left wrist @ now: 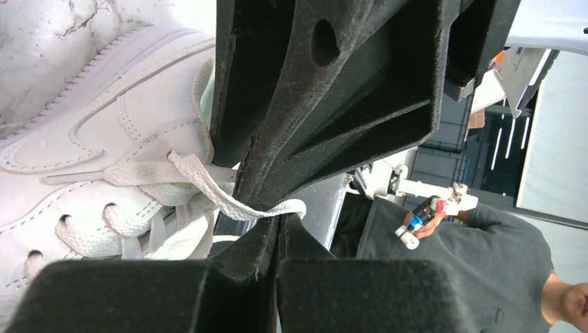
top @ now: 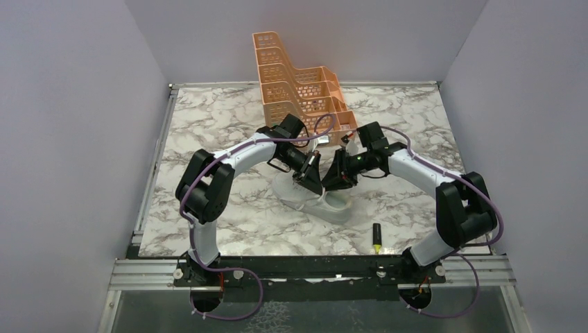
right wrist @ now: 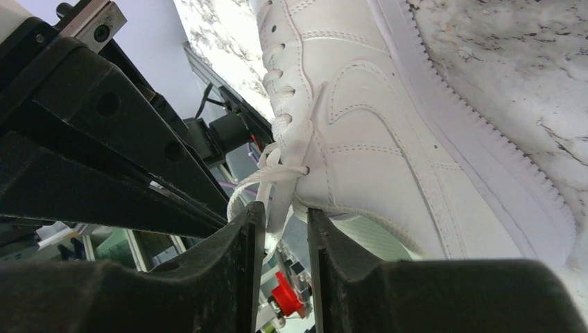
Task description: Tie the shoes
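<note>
The white sneaker [top: 334,207] lies in the middle of the marble table, under both grippers. My left gripper [top: 310,182] is shut on a white lace; in the left wrist view the lace [left wrist: 208,189] runs from the sneaker [left wrist: 104,118] into the closed jaws [left wrist: 279,223]. My right gripper [top: 334,180] hovers close beside it. In the right wrist view its jaws [right wrist: 281,220] stand apart with a lace [right wrist: 279,182] hanging in the gap, next to the sneaker's collar [right wrist: 388,139]. The right gripper's black body [left wrist: 333,104] fills much of the left wrist view.
An orange tiered rack [top: 298,87] stands at the back of the table [top: 208,125], just behind the arms. A black and yellow marker [top: 376,237] lies near the front edge, right of centre. Grey walls enclose the sides.
</note>
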`<state>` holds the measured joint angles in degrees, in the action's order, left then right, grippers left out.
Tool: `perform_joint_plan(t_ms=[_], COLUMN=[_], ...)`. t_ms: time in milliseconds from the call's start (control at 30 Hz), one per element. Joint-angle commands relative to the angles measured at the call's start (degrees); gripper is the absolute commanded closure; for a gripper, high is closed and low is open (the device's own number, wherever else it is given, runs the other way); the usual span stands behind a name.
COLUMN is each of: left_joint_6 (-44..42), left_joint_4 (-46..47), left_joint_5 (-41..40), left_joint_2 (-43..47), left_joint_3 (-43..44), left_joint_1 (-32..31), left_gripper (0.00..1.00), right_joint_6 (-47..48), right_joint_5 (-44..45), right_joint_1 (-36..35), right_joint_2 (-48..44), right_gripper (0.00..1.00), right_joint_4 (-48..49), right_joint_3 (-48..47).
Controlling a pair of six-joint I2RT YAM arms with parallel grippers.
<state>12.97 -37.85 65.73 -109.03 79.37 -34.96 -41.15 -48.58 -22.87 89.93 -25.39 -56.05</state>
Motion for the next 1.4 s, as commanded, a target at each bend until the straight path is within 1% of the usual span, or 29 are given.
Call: perform_joint_plan(t_ms=[0, 100, 133, 200, 233, 267, 333, 400, 433, 500, 533, 567, 700, 767, 833, 900, 1000, 1100, 1200, 1300, 1367], left_joint_6=[-0.18, 0.05, 0.1, 0.69, 0.9, 1.33, 2.38, 3.68, 4.86, 6.97, 9.14, 11.39, 21.65, 25.5, 24.02, 17.52, 13.88, 14.2, 16.32, 15.7, 14.18], left_joint_4=[1.31, 1.39, 1.45, 1.46, 1.46, 1.46, 1.61, 2.22, 2.74, 4.05, 5.5, 6.74, 7.91, 9.6, 13.59, 15.86, 19.37, 26.21, 32.84, 39.65, 41.91], left_joint_5=[1.07, 0.56, 0.26, -1.52, -2.48, -3.7, -7.03, -10.46, -12.32, -15.29, -16.64, -18.76, -30.63, -34.2, -33.86, -34.94, -33.2, -35.12, -36.53, -36.94, -37.96], left_joint_2=[0.17, 0.05, 0.17, 0.78, 1.29, 2.0, 4.2, 7.6, 9.48, 13.4, 15.52, 17.34, 23.23, 26.04, 28.86, 31.55, 34.8, 37.97, 38.15, 36.92, 35.35], left_joint_3=[1.3, 1.47, 1.6, 1.83, 1.79, 1.46, 0.1, -2.25, -3.57, -6.11, -7.68, -9.21, -14.38, -17.45, -20.08, -22.6, -27.88, -33.83, -39.12, -42.04, -42.24], left_joint_1=[-0.02, -0.02, -0.02, 0.06, 0.19, 0.35, 1.01, 2.08, 2.68, 3.99, 4.78, 5.62, 6.7, 6.37, 4.83, 2.48, 1.54, -1.52, -3.4, -5.07, -6.06], left_gripper=[1.0, 1.0, 1.0, 0.96, 0.92, 0.86, 0.71, 0.56, 0.51, 0.45, 0.36, 0.3, 0.3, 0.3, 0.33, 0.36, 0.37, 0.35, 0.38, 0.39, 0.4], right_joint_6=[-1.95, -2.22, -2.14, -1.37, -0.8, 0.12, 2.83, 6.58, 8.54, 10.96, 11.58, 12.25, 12.43, 12.66, 12.28, 11.79, 11.67, 11.75, 11.96, 11.56, 11.28], right_joint_5=[-5.03, -5.87, -5.82, -3.98, -2.4, -0.1, 5.81, 12.15, 13.62, 15.44, 15.44, 14.87, 15.03, 16.14, 16.1, 16.15, 16.08, 14.75, 14.05, 12.8, 11.49], right_joint_1=[-1.38, -1.48, -1.52, -1.47, -1.41, -1.27, -1.08, -0.88, -0.86, -0.86, -0.86, -0.86, -0.86, -0.87, -0.86, -0.86, -0.86, -0.86, -0.77, -0.77, -0.77], right_joint_2=[0.88, 1.03, 0.93, 0.2, -0.38, -1.16, -2.52, -2.43, -2.06, -1.57, -1.59, -1.82, -1.61, -1.27, -1.26, -0.93, 0.47, 1.42, 2.37, 2.71, 2.71], right_gripper=[0.68, 0.76, 0.81, 0.97, 0.99, 0.99, 0.99, 0.99, 0.99, 0.99, 0.99, 0.99, 0.99, 0.99, 0.99, 0.99, 0.99, 0.99, 0.99, 0.99, 0.99], right_joint_4=[3.96, 4.51, 4.32, 1.98, 0.37, -2.4, -8.08, -16.06, -19.36, -23.83, -25.14, -25.39, -27.38, -28.56, -27.66, -26.59, -26.07, -24.85, -24.62, -23.83, -22.97], right_joint_3=[0.29, 0.79, 0.91, 0.24, -0.37, -1.63, -4.54, -8.8, -10.81, -13.6, -14.63, -15.3, -19.26, -22.23, -23.38, -24.05, -25.46, -26.45, -27.8, -28.2, -27.78])
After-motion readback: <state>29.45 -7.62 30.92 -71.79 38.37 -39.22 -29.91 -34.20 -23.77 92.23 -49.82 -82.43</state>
